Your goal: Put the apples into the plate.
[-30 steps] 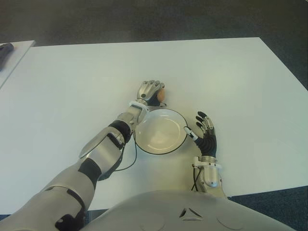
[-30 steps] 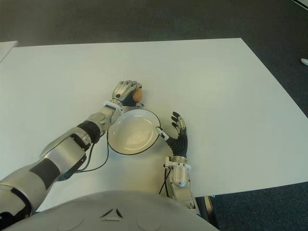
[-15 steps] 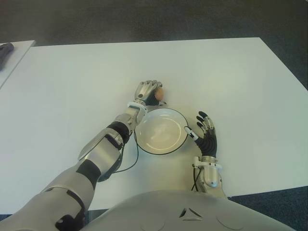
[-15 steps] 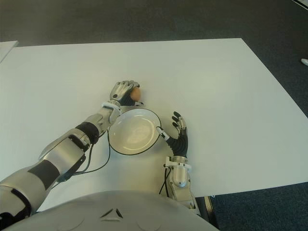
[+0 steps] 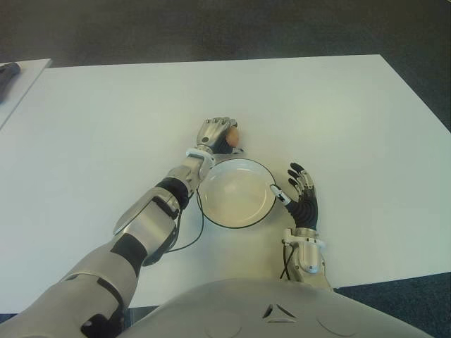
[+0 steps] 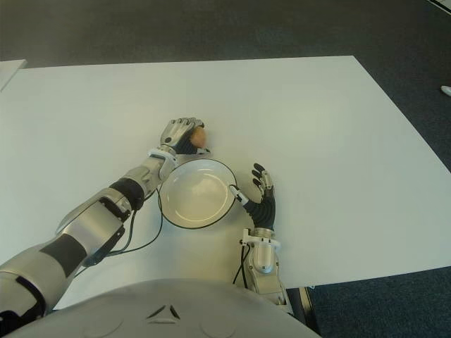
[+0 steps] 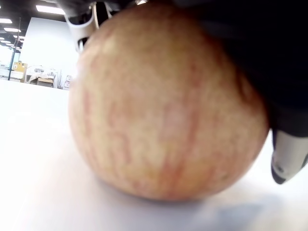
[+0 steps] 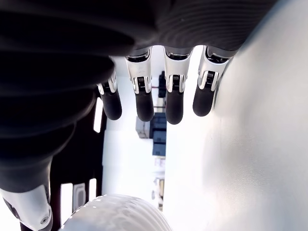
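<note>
A reddish-yellow apple (image 5: 235, 135) sits on the white table (image 5: 338, 120) just beyond the far rim of the white, dark-edged plate (image 5: 220, 208). My left hand (image 5: 220, 133) is curled over the apple from its left side, fingers wrapped round it. In the left wrist view the apple (image 7: 163, 110) fills the picture, its underside on the table, with a fingertip (image 7: 288, 161) beside it. My right hand (image 5: 300, 189) shows just right of the plate, palm facing left. Its fingers (image 8: 144, 98) are spread and hold nothing. The plate has nothing in it.
A second white table (image 5: 25, 77) stands at the far left with a dark object (image 5: 7, 71) on it. A black cable (image 5: 189, 236) loops on the table beside my left forearm. Dark floor surrounds the table's far and right edges.
My left hand has closed a little tighter round the apple and barely shifted. The right hand has stayed still.
</note>
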`<state>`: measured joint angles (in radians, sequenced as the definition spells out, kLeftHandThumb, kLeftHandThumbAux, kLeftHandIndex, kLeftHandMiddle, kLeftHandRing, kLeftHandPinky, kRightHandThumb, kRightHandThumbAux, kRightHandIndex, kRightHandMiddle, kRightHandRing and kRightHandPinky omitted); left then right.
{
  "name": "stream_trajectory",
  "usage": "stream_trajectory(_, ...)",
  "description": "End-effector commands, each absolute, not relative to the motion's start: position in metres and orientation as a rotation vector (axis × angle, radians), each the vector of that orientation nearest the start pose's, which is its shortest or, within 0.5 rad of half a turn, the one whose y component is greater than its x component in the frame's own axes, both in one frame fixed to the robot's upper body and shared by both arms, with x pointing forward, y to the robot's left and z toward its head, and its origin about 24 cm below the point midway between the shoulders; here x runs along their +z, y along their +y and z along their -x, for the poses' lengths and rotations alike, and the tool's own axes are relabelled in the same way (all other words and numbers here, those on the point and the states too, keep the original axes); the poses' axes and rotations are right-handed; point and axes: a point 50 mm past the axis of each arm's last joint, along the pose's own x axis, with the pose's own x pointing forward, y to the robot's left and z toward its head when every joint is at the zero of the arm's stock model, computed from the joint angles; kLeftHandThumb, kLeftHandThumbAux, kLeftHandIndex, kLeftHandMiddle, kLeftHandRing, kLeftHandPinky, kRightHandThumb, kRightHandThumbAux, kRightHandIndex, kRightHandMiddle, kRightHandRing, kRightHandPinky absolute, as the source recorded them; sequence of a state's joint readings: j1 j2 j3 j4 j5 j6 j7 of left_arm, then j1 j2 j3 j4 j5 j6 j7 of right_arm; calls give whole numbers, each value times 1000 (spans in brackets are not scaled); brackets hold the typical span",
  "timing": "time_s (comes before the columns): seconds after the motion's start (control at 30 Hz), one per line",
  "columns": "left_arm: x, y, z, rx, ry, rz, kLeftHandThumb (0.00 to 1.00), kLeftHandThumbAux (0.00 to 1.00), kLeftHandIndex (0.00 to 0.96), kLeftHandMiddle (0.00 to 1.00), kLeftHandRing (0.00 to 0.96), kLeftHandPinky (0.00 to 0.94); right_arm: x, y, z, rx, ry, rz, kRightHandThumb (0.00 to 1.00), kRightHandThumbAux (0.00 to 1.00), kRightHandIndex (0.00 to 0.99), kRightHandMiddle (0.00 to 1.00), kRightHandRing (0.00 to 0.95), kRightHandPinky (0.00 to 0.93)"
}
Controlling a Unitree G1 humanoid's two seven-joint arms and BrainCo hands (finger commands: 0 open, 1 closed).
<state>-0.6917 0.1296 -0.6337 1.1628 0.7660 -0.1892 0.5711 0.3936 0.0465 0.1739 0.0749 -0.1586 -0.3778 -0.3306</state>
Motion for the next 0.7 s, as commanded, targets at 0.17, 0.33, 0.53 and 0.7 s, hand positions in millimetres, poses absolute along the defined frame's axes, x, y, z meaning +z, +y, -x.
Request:
stream_trajectory(0.17,-20,97,-316,-329,-161,-1325,857,666,405,536,836,774,-42,-122,-143,-265,243,19,481,685,159,184,183,205)
stream_trajectory(0.33,2,95,-329,-305,-221,-1313,857,666,404,536,839,771,-42,-122,-143,-271,249,24,489,688,161,188,187,210)
stream_trajectory(0.53,27,92,-336,-252,-325,-1310,857,666,405,534,808,527,-42,-122,-143,-268,254,18,491,680,160,193,192,211)
stream_trajectory(0.7,37,90,-335,-237,-371,-1311,907,666,413,503,762,426,-43,-122,-142,-260,260,20,491,682,158,192,193,213)
